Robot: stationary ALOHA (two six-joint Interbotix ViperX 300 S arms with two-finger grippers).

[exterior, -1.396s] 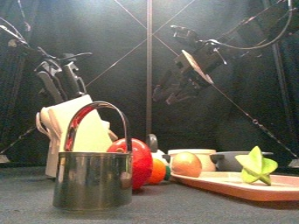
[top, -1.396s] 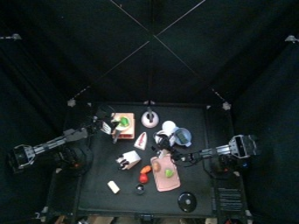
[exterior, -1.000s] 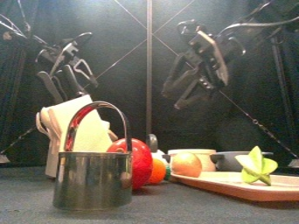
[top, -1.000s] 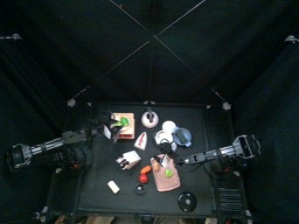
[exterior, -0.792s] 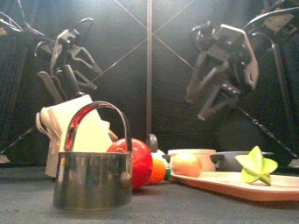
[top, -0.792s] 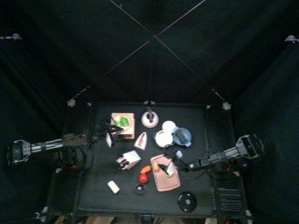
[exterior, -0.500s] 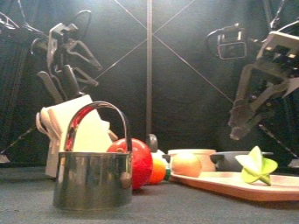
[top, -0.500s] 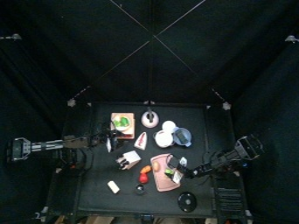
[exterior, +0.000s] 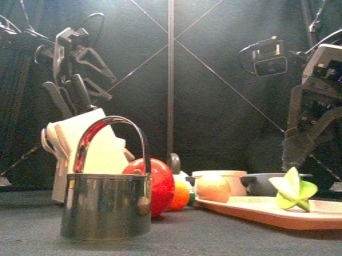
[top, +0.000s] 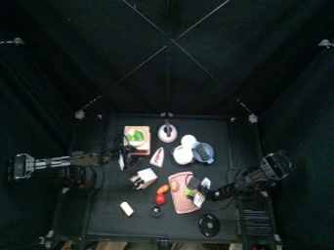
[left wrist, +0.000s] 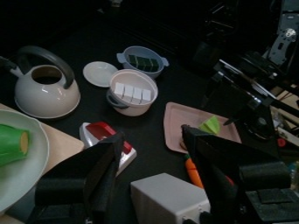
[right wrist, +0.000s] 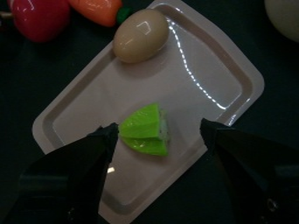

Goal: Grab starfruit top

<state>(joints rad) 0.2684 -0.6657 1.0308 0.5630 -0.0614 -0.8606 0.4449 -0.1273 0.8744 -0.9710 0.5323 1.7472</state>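
Starfruit: a small yellow-green ridged piece lying on the pink tray, the landmark for all places below; it sits toward the tray's right end in the front view, alone there, well apart from the tan egg at the tray's other end.

Left of the tray: the left tool, raised over the clutter well away from the tray, jaws standing apart with nothing between them; this arm appears to be resting. Also left of the tray in the front view, the metal cup and the red fruit.

Over the tray: the right tool, jaws spread wide and empty, one on either side of the starfruit as the wrist view shows it, not touching it.

Handling (judgement): probably a light, rigid toy with a smooth, somewhat slippery skin; not fragile. Its fins narrow to thin edges, so a pinch on one edge may slip or twist the piece. The better hold is likely from above, jaws closing across the upper part on two opposite flanks. The glossy tray may let it slide if nudged sideways.
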